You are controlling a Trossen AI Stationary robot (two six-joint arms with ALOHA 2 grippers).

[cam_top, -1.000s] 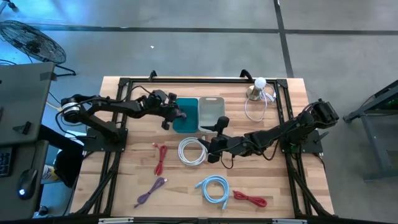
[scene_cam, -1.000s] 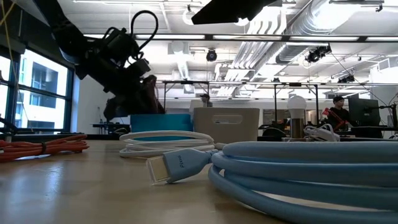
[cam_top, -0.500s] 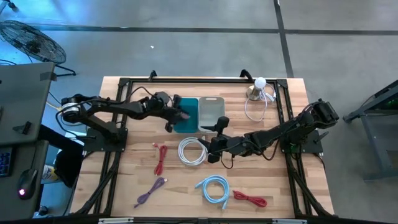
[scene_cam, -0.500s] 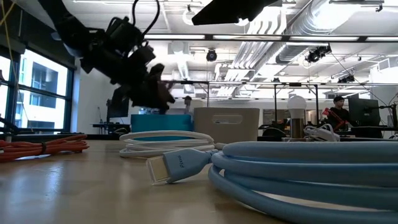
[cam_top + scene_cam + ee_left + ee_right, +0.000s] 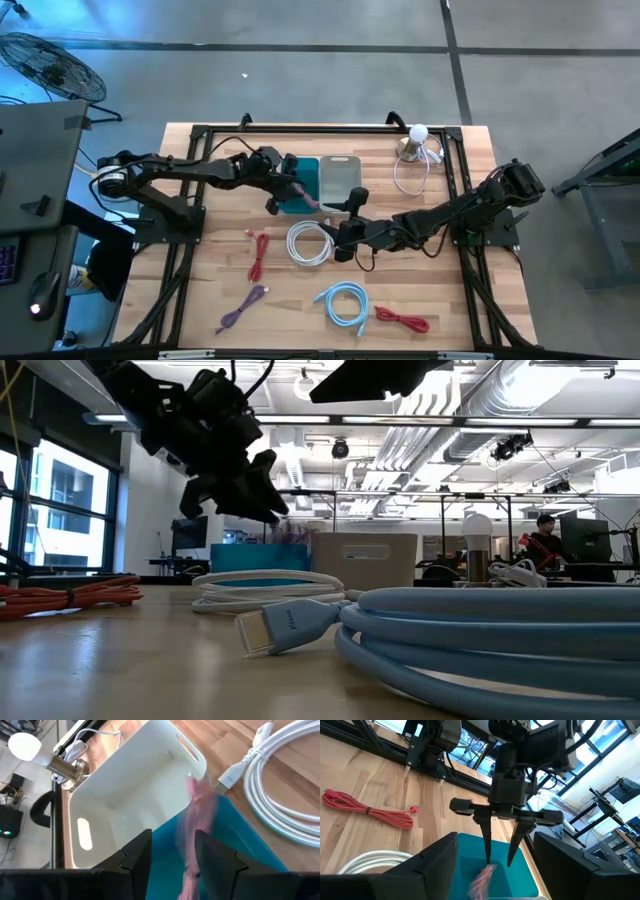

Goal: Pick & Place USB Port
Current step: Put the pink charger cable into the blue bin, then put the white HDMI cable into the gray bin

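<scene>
Low view puts a coiled light-blue cable [image 5: 480, 635] nearest, then a white cable coil [image 5: 265, 582]; beyond, the left hand [image 5: 291, 183] hangs open over the teal bin [image 5: 297, 196], a pink-purple USB cable [image 5: 482, 881] dropping loose inside it. It looks light and floppy; take hold at its bundled middle. The right hand [image 5: 336, 240] waits by the white coil, part open.

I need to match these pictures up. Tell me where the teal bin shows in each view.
High: teal bin at table centre, under the left gripper.
Low: a teal strip behind the white cable, left of the white bin.
Left wrist: at the bottom.
Right wrist: bottom centre.
Shared landmark: the white bin touching it.
</scene>
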